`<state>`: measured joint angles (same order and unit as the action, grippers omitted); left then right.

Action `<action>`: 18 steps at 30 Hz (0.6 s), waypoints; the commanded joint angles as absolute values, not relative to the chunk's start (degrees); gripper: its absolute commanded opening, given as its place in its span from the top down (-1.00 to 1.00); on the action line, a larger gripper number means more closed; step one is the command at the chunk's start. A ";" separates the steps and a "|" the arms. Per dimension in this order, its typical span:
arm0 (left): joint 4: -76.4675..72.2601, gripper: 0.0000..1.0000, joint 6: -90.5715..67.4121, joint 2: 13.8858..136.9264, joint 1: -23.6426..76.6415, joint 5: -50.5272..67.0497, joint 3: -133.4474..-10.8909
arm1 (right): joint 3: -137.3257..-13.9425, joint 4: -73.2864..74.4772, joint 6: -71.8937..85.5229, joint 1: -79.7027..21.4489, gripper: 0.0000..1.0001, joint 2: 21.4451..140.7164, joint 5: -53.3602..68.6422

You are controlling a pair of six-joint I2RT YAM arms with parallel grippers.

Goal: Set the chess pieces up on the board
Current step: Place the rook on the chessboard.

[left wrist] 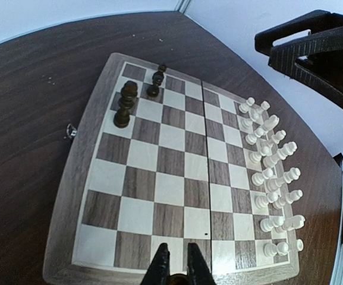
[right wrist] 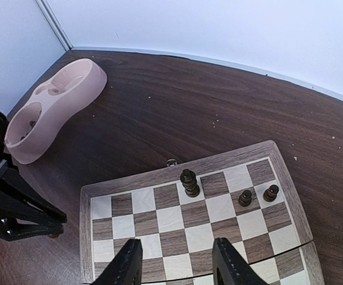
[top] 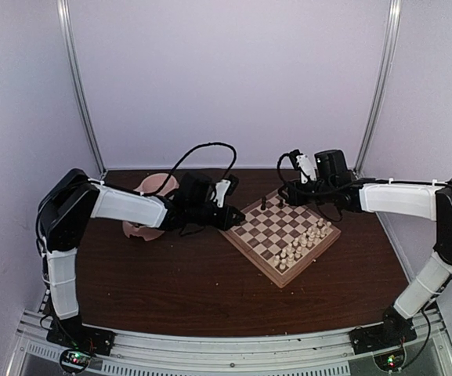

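Hovering over the near rim of the checkered brown wooden chessboard (left wrist: 171,190), the left gripper (left wrist: 178,255) is nearly shut, contents unclear, probably lining up with the tiny dark wooden chessmen (left wrist: 123,108) ahead.

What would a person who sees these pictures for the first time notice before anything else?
The checkered board in the middle of the dark table stands out first, with cream chessmen crowded along one side. On the opposite edge stand only three dark chess pieces. A pink double bowl lies off the board, toward the table's left rear.
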<state>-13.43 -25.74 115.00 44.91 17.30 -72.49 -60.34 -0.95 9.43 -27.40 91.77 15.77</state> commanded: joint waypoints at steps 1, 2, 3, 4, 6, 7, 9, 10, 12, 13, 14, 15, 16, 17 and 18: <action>-19.72 0.83 -22.64 117.95 45.90 18.08 -76.02 | -58.19 -2.38 9.66 -27.75 0.15 89.09 13.43; -19.81 0.82 -22.28 118.80 46.05 17.94 -76.17 | -57.82 -2.64 9.67 -27.75 0.15 88.96 13.32; -20.18 0.82 -21.89 119.46 46.17 17.91 -76.20 | -57.49 -2.86 9.83 -27.70 0.16 88.87 13.23; -20.85 0.83 -21.43 120.07 46.34 17.62 -76.01 | -57.22 -3.11 9.89 -27.70 0.16 88.78 13.20; -23.14 0.85 -20.23 121.57 46.82 17.23 -75.42 | -56.92 -3.45 10.00 -27.68 0.15 88.92 13.21; -24.06 0.86 -19.23 122.16 47.24 16.69 -75.15 | -56.87 -3.55 10.02 -27.69 0.15 89.06 13.25; -25.19 0.85 -17.18 123.16 47.98 15.36 -74.83 | -57.00 -3.65 10.10 -27.76 0.15 89.40 13.44; -25.37 0.84 -16.33 123.65 48.13 15.14 -74.92 | -57.04 -3.69 10.11 -27.71 0.15 89.53 13.57; -25.66 0.83 -15.46 124.48 48.34 15.03 -75.13 | -57.04 -3.82 10.19 -27.69 0.16 89.60 13.77; -25.66 0.83 -15.33 124.86 48.42 15.11 -75.22 | -57.00 -3.86 10.24 -27.74 0.15 89.64 13.77; -25.64 0.83 -15.29 125.03 48.43 15.17 -75.23 | -56.96 -3.87 10.27 -27.69 0.15 89.65 13.80; -25.71 0.82 -15.07 125.14 48.46 15.03 -75.12 | -56.89 -3.87 10.20 -27.72 0.16 89.65 13.75; -25.81 0.80 -14.91 125.23 48.59 14.90 -74.96 | -56.82 -3.92 10.20 -27.70 0.16 89.65 13.74; -25.96 0.78 -14.53 125.24 48.72 14.61 -74.77 | -56.83 -3.95 10.20 -27.73 0.16 89.65 13.73; -26.07 0.75 -14.13 125.32 48.89 14.30 -74.53 | -56.76 -3.98 10.20 -27.69 0.15 89.70 13.77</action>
<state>-21.39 -16.97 124.81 48.49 15.59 -74.67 -57.36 -2.39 9.47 -27.40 90.26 14.50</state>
